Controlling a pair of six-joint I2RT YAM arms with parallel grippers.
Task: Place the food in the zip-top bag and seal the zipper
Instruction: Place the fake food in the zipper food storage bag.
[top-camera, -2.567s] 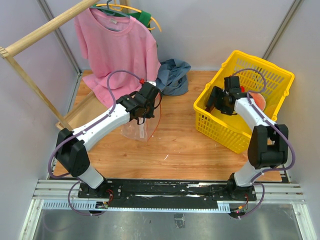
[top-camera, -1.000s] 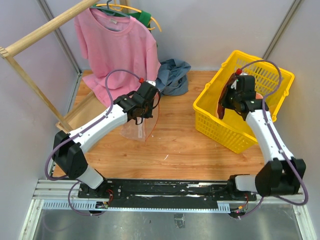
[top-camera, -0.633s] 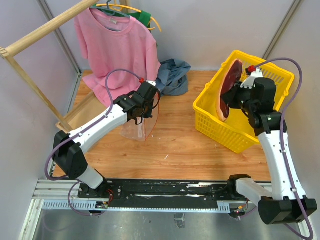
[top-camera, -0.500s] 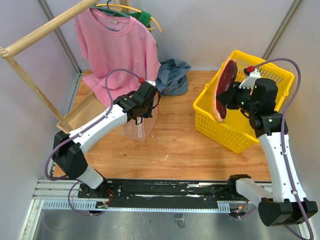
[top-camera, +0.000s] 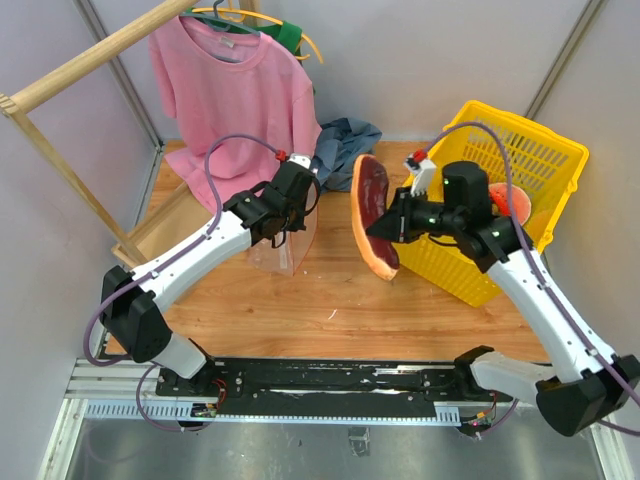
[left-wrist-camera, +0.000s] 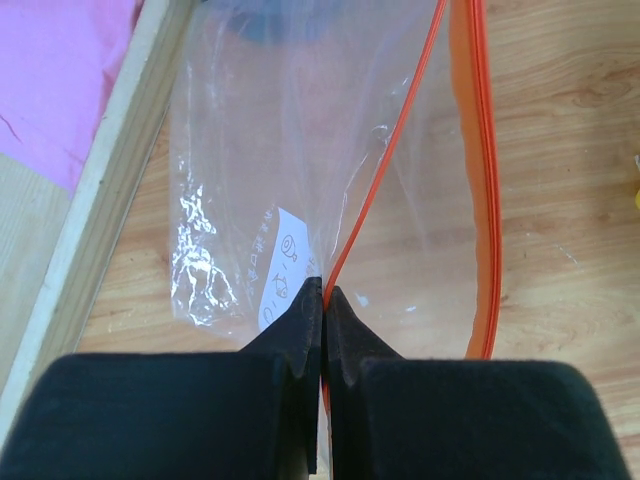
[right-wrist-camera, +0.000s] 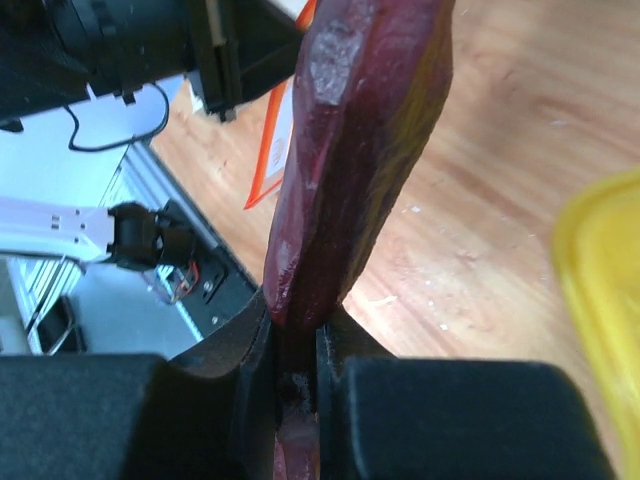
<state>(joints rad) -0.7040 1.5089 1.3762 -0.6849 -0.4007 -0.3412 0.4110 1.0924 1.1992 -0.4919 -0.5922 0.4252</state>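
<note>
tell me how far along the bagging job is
Early. Done: the left fingers pinch the zip-top bag at its mouth, holding the orange zipper open. In hand: the right fingers hold a dark red food piece in the air between the yellow basket and the bag. Left: no food shows inside the bag, a red-orange piece lies in the basket, and the zipper is unsealed.

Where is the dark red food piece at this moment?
In the top view, the dark red food piece is clamped in the right gripper, above the table, between the zip-top bag and the yellow basket.
</note>
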